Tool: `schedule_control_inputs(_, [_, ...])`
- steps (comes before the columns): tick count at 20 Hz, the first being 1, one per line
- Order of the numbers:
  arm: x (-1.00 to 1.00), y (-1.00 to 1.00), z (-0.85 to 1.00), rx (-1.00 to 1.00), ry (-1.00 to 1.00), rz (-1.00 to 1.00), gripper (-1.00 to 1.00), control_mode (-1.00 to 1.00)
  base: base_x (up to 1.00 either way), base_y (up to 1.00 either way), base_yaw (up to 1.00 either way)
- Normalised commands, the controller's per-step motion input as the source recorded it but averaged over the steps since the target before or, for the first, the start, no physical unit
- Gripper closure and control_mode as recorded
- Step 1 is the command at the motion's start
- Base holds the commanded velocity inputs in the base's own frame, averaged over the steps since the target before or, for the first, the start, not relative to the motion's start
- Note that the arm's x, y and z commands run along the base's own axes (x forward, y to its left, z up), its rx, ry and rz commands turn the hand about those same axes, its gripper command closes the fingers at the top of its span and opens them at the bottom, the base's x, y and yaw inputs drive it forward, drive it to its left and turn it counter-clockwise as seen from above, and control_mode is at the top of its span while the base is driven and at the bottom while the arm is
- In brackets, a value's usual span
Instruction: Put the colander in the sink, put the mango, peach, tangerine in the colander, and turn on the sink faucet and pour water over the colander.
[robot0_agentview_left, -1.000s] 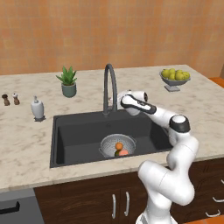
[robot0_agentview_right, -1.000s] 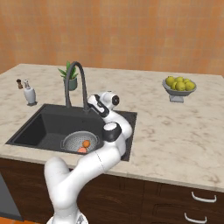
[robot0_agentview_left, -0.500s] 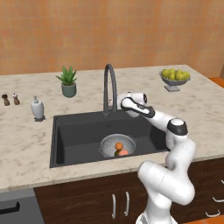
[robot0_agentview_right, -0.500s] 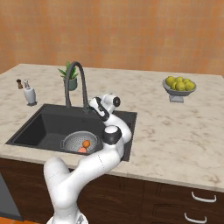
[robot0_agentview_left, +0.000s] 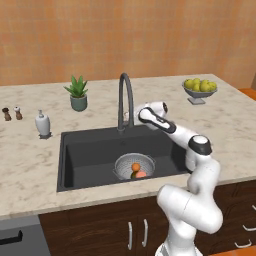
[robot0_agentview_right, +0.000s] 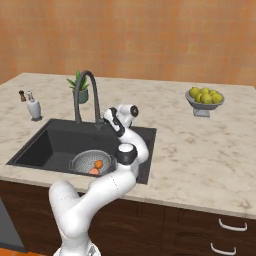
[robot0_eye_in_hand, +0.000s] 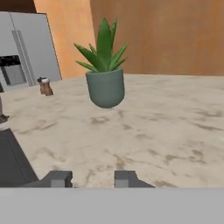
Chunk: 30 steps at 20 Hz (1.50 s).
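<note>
The silver-grey colander (robot0_agentview_left: 125, 167) (robot0_agentview_right: 82, 161) sits in the black sink (robot0_agentview_left: 87, 155) (robot0_agentview_right: 47, 142) near the drain. Inside it lie the orange tangerine (robot0_agentview_left: 135, 166) (robot0_agentview_right: 99, 163) and the pinkish peach (robot0_agentview_left: 141, 174) (robot0_agentview_right: 94, 171). I cannot make out the mango among them. The dark gooseneck faucet (robot0_agentview_left: 125, 97) (robot0_agentview_right: 84, 92) stands behind the basin. My gripper (robot0_agentview_left: 130, 118) (robot0_agentview_right: 104, 120) (robot0_eye_in_hand: 94, 178) hovers beside the faucet's base, on its right. Its fingertips (robot0_eye_in_hand: 61, 178) stand a narrow gap apart, with bare counter showing between them.
A potted plant (robot0_agentview_left: 77, 95) (robot0_eye_in_hand: 105, 85) stands behind the sink on the left. A soap dispenser (robot0_agentview_left: 43, 124) and two shakers (robot0_agentview_left: 11, 113) are further left. A pedestal bowl of yellow-green fruit (robot0_agentview_left: 199, 89) (robot0_agentview_right: 204, 97) sits at the far right.
The gripper's jaws have drawn much closer together. The hand has edged slightly toward the faucet. The colander and fruit have not moved.
</note>
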Motion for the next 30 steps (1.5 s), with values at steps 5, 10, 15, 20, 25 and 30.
schedule_control_inputs(5, [0.32, -0.26, -0.55, -0.05, 0.0, -0.16, 1.0, -1.0, 0.0, 0.0, 0.0])
schedule_control_inputs(10, [0.18, -0.43, -0.82, -0.1, 0.0, -0.22, 1.0, -1.0, 0.0, 0.0, 0.0])
schedule_control_inputs(15, [0.06, -0.61, -0.94, -0.1, 0.0, -0.27, 1.0, -1.0, 0.0, 0.0, 0.0])
schedule_control_inputs(20, [0.0, -0.79, -0.93, -0.07, -0.04, -0.27, 1.0, -1.0, 0.0, 0.0, 0.0])
schedule_control_inputs(25, [0.01, -0.93, -0.91, -0.02, -0.06, -0.24, 1.0, -1.0, 0.0, 0.0, 0.0])
schedule_control_inputs(30, [0.03, -1.0, -0.9, 0.0, -0.05, -0.21, 1.0, -1.0, 0.0, 0.0, 0.0])
